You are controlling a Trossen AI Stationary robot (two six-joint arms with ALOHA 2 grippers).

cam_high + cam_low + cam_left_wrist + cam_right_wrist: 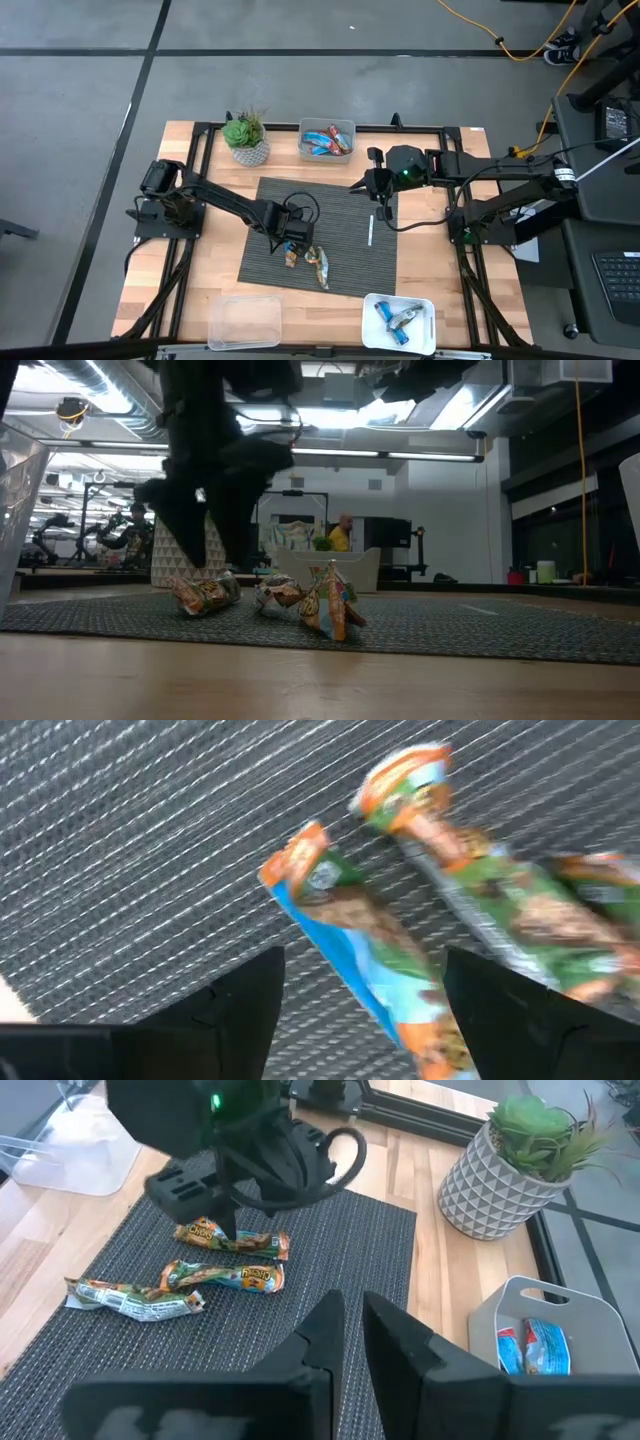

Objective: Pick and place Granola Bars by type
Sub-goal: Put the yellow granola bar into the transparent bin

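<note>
Three brownish-gold and green granola bars lie flat on the grey mat [320,215]: one [290,257] under my left gripper, two more [318,262] [322,279] beside it. My left gripper [290,243] hangs open over the mat, pointing down. In the left wrist view its fingers stand on either side of the nearest bar [350,935], with a second bar [480,870] beyond. The low view shows the fingers just above that bar [205,593]. My right gripper [383,195] waits shut above the mat's far right part, holding nothing [353,1315].
A far bin [327,128] holds blue-and-red bars, and a near right bin [372,318] holds blue ones. A clear bin [245,320] sits near left. A potted plant [247,138] stands at the far edge. A thin white stick [370,232] lies on the mat.
</note>
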